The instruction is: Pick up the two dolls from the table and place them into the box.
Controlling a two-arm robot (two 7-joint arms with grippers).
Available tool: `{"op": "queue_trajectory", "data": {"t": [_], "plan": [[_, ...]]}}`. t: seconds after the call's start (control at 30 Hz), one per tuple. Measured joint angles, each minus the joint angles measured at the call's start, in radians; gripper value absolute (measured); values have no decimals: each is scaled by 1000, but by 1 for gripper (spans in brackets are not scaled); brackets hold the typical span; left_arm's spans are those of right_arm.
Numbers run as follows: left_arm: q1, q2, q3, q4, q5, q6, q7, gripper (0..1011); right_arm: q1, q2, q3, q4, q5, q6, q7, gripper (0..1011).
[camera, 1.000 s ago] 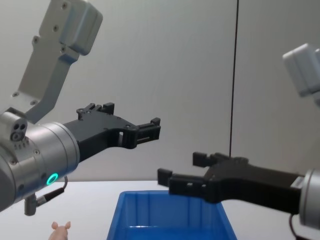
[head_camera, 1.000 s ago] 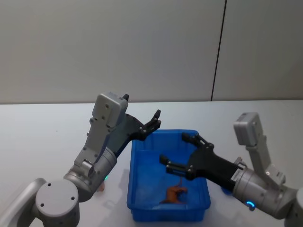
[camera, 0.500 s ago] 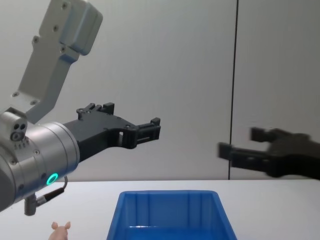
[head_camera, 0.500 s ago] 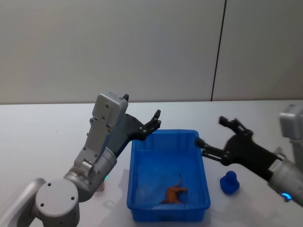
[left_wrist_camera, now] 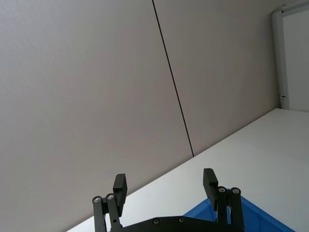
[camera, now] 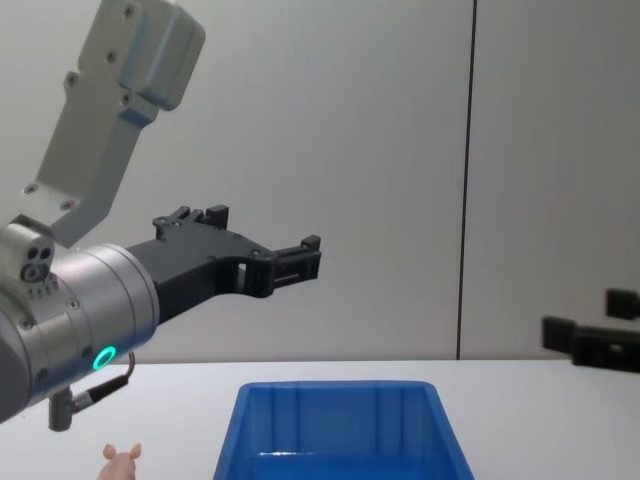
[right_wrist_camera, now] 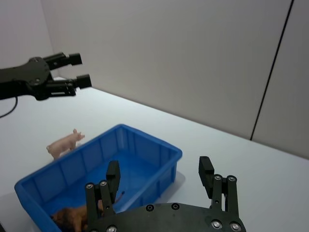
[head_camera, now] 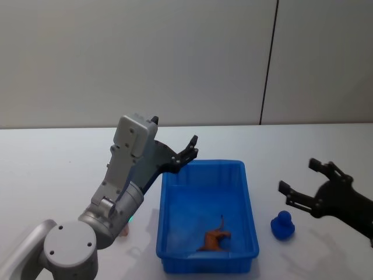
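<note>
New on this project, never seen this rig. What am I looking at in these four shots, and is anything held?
It is a two-armed robot at a white table. The head view looks down from above, the chest view looks across the table from lower down, and each wrist view looks out along its own arm's pincer. The left pincer hangs open in the air by the far left corner of the blue box. The right pincer is open too, off to the box's right, where a small blue duck-like toy sits on the table. Neither holds anything. A brown toy animal lies inside the box. A pink toy pig stands on the table outside the box, on the robot's left.
</note>
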Motion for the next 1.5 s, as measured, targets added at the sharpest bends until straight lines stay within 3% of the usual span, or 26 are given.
{"op": "queue_trajectory", "data": {"t": [0.4, 0.67, 0.97, 1.5], "plan": [[0, 0, 0, 0, 0, 0, 0, 1001, -75, 70, 34, -57, 24, 99, -59, 1001], [0, 0, 0, 0, 0, 0, 0, 1001, -85, 80, 33, -57, 11, 141, -72, 1001], [0, 0, 0, 0, 0, 0, 0, 1001, -50, 53, 5, -7, -36, 168, -53, 1001], [0, 0, 0, 0, 0, 0, 0, 1001, 23, -21, -55, 133, -134, 162, -45, 1001]]}}
